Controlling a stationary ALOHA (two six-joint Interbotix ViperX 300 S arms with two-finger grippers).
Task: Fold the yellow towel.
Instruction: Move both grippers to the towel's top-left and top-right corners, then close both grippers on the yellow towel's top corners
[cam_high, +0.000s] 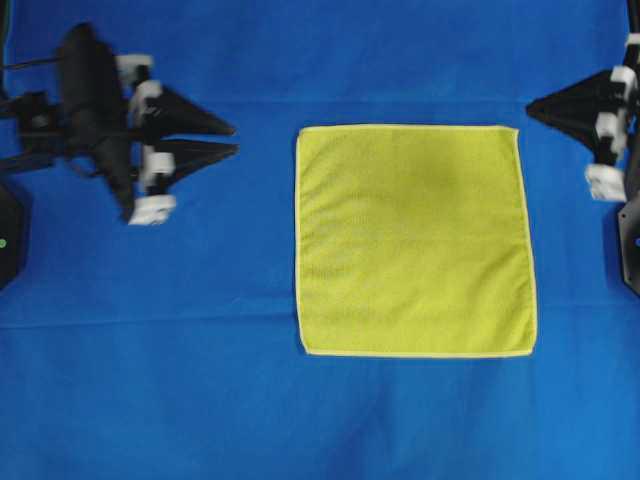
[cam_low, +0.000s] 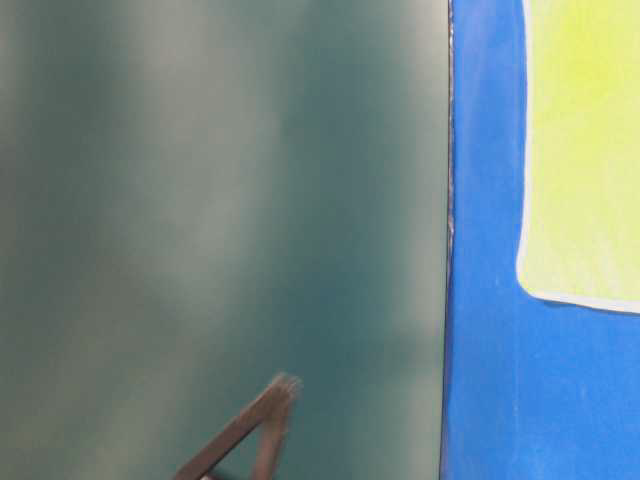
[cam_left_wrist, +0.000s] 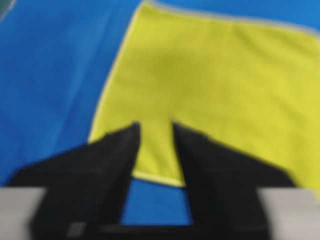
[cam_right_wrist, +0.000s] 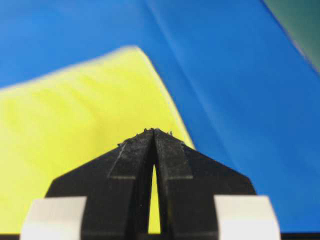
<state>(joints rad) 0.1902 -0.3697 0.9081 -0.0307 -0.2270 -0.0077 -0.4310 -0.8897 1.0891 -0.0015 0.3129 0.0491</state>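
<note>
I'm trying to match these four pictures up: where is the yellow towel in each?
Overhead: yellow towel flat, centre-right.
Table-level: right edge.
Left wrist: upper right, beyond open fingers.
Right wrist: left half, behind closed tips.
Shared landmark: blue cloth.

There was one yellow towel (cam_high: 415, 240), a single square cloth lying flat at the centre of the overhead frame. There was one blue cloth (cam_high: 200, 380) covering the counter beneath it. There were two robot hands: the left hand (cam_high: 234, 139) at the upper left of the frame and the right hand (cam_high: 531, 106) at the upper right. Each hand had two black fingers, four fingers in all.
</note>
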